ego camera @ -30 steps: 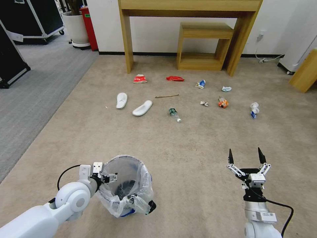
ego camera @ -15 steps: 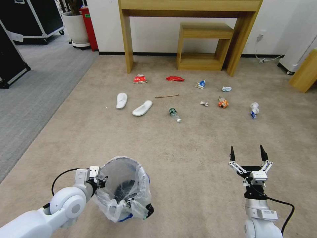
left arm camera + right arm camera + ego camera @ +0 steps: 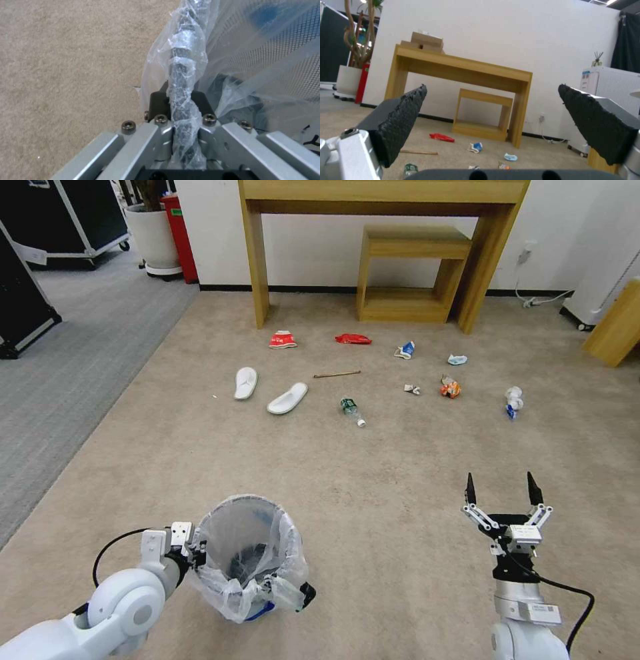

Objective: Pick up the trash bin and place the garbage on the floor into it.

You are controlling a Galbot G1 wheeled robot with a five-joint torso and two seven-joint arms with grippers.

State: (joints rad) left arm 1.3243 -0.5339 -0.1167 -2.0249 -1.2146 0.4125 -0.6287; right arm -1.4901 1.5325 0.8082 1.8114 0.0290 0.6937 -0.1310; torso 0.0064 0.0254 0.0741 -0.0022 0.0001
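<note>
The trash bin [image 3: 250, 557], a small round mesh bin lined with a crinkly clear bag, stands on the carpet at the near left. My left gripper [image 3: 199, 549] is shut on its rim [image 3: 181, 75], which runs wrapped in plastic between the fingers of my left gripper [image 3: 181, 100]. My right gripper [image 3: 500, 488] hovers open and empty at the near right, also seen as my right gripper [image 3: 491, 87]. The garbage lies farther out: two white slippers [image 3: 245, 382], a red-white cup [image 3: 283, 339], a red wrapper [image 3: 353, 339], a carton [image 3: 405, 350], a bottle [image 3: 351, 410], a stick [image 3: 337, 374], an orange wrapper [image 3: 451, 389].
A wooden desk [image 3: 383, 193] with a low shelf unit [image 3: 410, 273] stands against the far wall behind the litter. A white planter [image 3: 153, 240] and black cases are at the far left on grey carpet. A wooden piece [image 3: 617, 330] sits at the far right.
My left arm has drawn back toward me, its gripper now closed on the bin's rim, and the bin has shifted slightly with it. My right gripper has risen a little, still open.
</note>
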